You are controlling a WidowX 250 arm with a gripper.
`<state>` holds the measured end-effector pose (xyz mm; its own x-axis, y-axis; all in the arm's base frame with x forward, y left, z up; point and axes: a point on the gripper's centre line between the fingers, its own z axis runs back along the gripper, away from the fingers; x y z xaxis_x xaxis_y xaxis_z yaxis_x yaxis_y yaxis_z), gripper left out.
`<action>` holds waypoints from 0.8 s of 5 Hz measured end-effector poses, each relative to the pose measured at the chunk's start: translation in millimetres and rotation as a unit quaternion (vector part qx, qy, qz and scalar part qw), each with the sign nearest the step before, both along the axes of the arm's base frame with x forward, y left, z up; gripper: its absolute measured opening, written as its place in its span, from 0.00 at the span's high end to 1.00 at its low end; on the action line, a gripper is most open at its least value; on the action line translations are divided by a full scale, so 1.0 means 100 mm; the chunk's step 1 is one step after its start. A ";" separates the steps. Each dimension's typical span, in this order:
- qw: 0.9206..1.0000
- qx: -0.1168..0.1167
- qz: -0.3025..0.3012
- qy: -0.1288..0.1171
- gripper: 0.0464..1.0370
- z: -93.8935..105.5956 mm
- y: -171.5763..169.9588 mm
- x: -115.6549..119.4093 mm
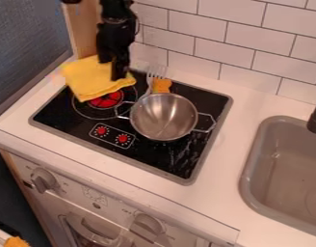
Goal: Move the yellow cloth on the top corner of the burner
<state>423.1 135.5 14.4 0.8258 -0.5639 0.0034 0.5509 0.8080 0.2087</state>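
Observation:
The black gripper [112,71] hangs from the top edge over the back left of the stove, its two fingers apart and open. Beneath and around the fingertips is the yellow cloth [88,79], lying across the stove's back left corner. Part of the cloth rests on the white counter, and its front edge partly covers the red-centred burner [108,100]. Whether any fold of cloth lies between the fingers is hard to see.
A metal pot [164,117] with wire handles stands right of the burner. Behind it are a silver fork [155,73] and an orange-brown piece [162,86]. The grey sink [251,169] is at the right, the tiled wall behind.

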 end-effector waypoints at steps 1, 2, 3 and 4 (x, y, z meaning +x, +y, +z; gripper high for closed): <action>1.000 -0.002 -0.017 -0.001 0.04 0.01 -0.06 0.05; 1.000 -0.003 -0.016 0.002 0.04 -0.01 -0.08 0.03; 1.000 -0.002 -0.015 0.000 0.04 0.00 -0.09 0.01; 1.000 -0.010 -0.026 -0.007 0.04 0.06 -0.21 0.04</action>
<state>426.8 114.8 20.6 0.7955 -0.6054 0.0274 0.5890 0.7829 0.2003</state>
